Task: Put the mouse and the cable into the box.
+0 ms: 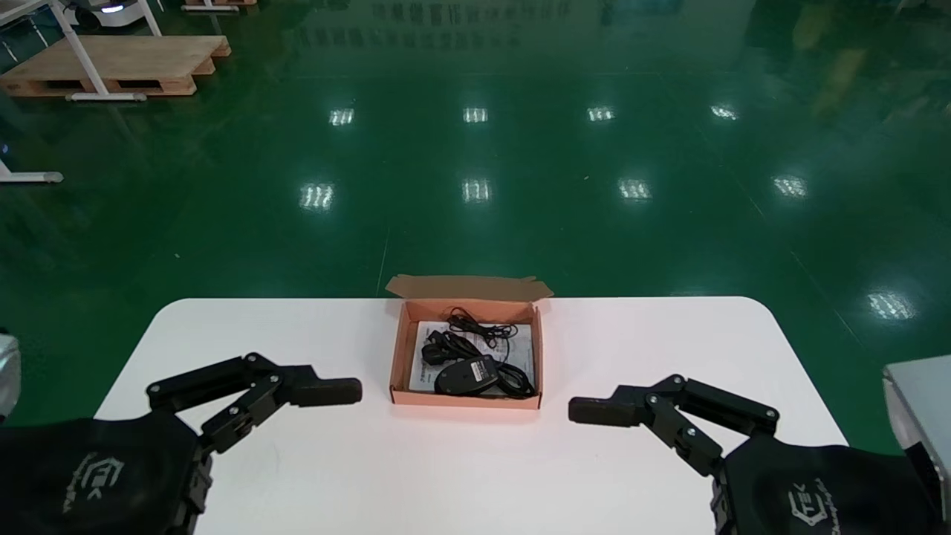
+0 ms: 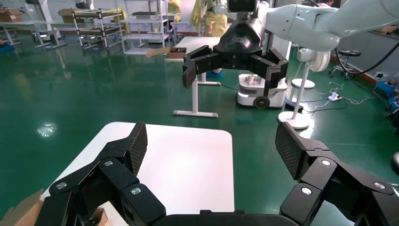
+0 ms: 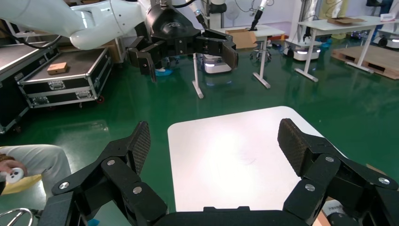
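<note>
**Mouse and cable in the box, both grippers spread and empty**

Over to the left gripper (image 1: 327,391) first: hangs high above the white table (image 1: 297,334), fingers spread wide in its wrist view, clamping nothing. Same story at the right gripper (image 1: 598,410): jaws far apart, nothing between the pads, hovering well above the tabletop. Points tip toward tip across the table, with the open cardboard box (image 1: 400,349) sitting right between them. Puts that box below and between the two sets of fingertips, touching neither, its near wall roughly level with the tips and the rest stretching ahead of them. Inside, finds the black mouse (image 1: 466,375) lying at the end nearer the grippers, on a printed sheet (image 1: 524,343). Finds the black cable (image 1: 475,331) bunched loosely just beyond the mouse, on the side away from the grippers, all of it within the walls. Shows the box flap (image 1: 468,287) folded back on the far side, away from both grippers. Past the table's far edge, glossy green floor (image 1: 520,148) and, well off beyond the left gripper, a wooden pallet (image 1: 111,63).
</note>
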### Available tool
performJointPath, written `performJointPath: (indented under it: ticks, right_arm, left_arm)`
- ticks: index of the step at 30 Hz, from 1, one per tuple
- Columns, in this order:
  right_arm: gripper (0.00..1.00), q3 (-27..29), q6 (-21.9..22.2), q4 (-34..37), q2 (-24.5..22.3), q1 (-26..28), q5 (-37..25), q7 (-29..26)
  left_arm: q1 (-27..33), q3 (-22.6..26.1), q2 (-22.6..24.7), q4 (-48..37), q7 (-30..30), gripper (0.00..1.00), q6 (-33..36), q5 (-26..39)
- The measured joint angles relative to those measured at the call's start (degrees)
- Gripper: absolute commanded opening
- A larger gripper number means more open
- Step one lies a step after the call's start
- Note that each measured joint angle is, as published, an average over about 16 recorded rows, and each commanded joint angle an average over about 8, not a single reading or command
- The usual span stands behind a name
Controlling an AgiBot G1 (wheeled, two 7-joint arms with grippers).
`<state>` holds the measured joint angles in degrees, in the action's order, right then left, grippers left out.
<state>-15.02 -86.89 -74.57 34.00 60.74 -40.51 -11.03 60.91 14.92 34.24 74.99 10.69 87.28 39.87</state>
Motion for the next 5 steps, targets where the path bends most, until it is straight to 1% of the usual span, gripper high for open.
performJointPath:
  ticks: [5]
  right_arm:
    - [1.00,-0.2,0.3,0.2,0.2,0.2,-0.3,0.1]
  left_arm:
    - [0.1,0.2,0.1,-0.3,0.0,1.00,-0.3,0.4]
